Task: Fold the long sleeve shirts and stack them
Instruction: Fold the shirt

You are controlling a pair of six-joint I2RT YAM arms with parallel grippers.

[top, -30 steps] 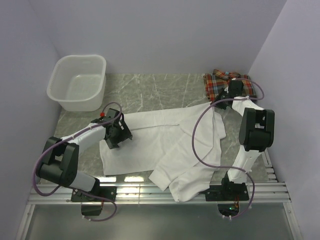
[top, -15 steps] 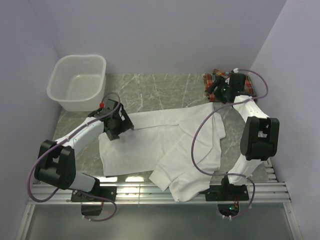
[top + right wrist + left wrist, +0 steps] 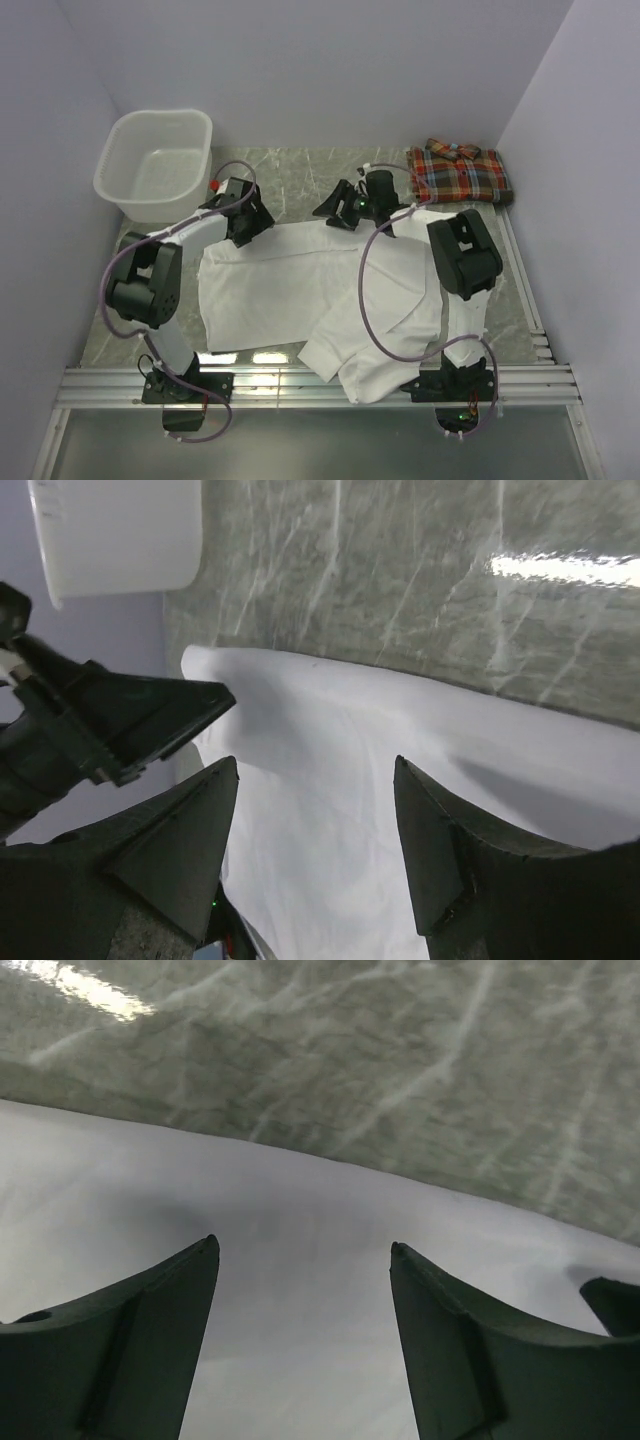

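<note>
A white long sleeve shirt lies spread and rumpled across the middle of the table, one part hanging over the near edge. The red-orange plaid shirt lies folded at the back right corner. My left gripper hovers over the white shirt's far left edge, open and empty; in the left wrist view this gripper has white cloth beneath it. My right gripper is open above the shirt's far edge near the middle; in the right wrist view that gripper is empty above the white cloth.
A white plastic basket stands empty at the back left and also shows as the basket in the right wrist view. Bare marble tabletop stretches behind the shirt. The left gripper appears close by in the right wrist view.
My right gripper has opened, left the plaid shirt at the back right and swung left to the white shirt's far edge. My left gripper has moved farther back along the shirt's left side.
</note>
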